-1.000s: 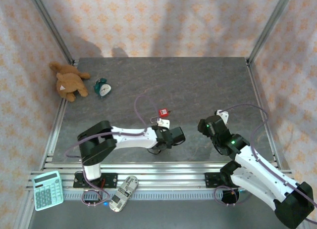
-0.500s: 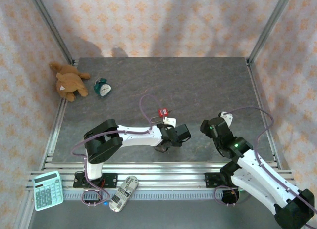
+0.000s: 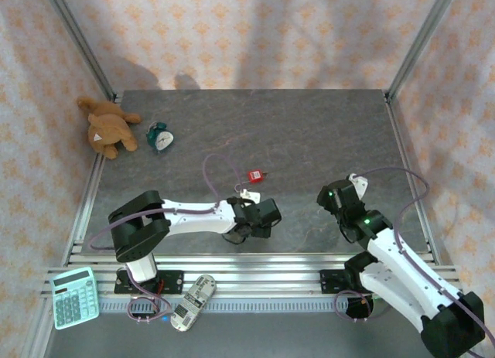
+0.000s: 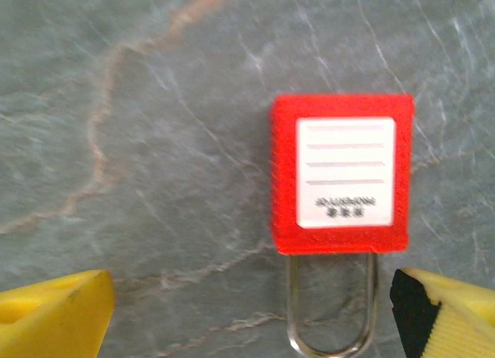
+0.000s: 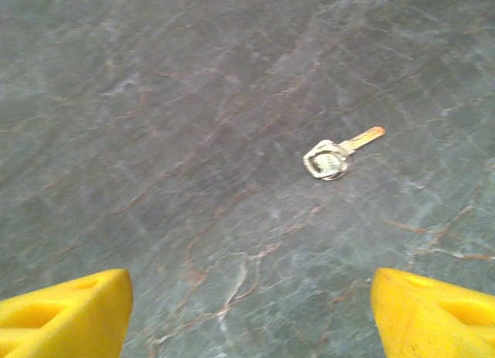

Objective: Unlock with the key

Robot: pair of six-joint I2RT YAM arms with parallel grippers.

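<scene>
— Where's the padlock (image 4: pixel 340 172)?

— Flat on the bench (image 4: pixel 155 141), white label facing up. In the overhead view it's hidden under the left arm's wrist. Its metal shackle (image 4: pixel 331 311) points back toward the left end effector (image 4: pixel 247 327).

— Is that end effector holding it?

— No. Its yellow fingers (image 4: pixel 50 315) stand wide apart with nothing clamped. The shackle loop lies between them, nearer the right-hand finger, touching neither.

— And the key (image 5: pixel 336 155)?

— Lying loose on the bench in front of the right end effector (image 5: pixel 247 319), ring end toward the camera's left and blade angled up to the right.

— Gripped?

— No. Those fingers (image 5: pixel 66 311) are spread wide too, and the key sits beyond them, apart from both.

— Anything else about?

— A teddy bear (image 3: pixel 108 130) and a small alarm clock (image 3: pixel 161 137) in the far left corner, well apart from the padlock.
</scene>
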